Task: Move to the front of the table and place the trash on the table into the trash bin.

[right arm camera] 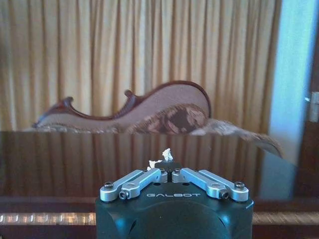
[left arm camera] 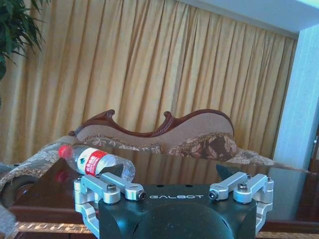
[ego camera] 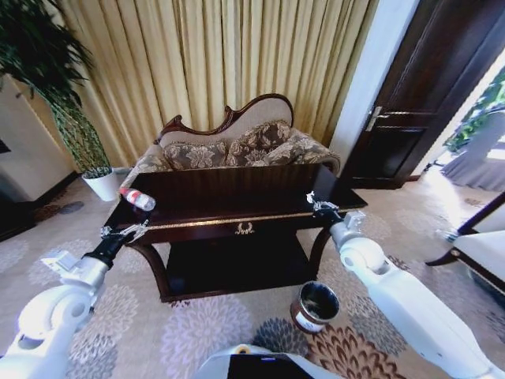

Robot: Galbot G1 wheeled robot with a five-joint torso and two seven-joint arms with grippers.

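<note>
The left gripper [ego camera: 126,231] hangs at the left front edge of the table [ego camera: 237,207] with its fingers [left arm camera: 110,172] spread wide, near the bottle [ego camera: 137,199] that lies on its side at the table's left end. The right gripper [ego camera: 319,205] is at the table's right front edge, fingers pressed together on a small white scrap [right arm camera: 166,156]. The bin [ego camera: 315,305] stands on the carpet [ego camera: 158,332] before the table's right leg.
</note>
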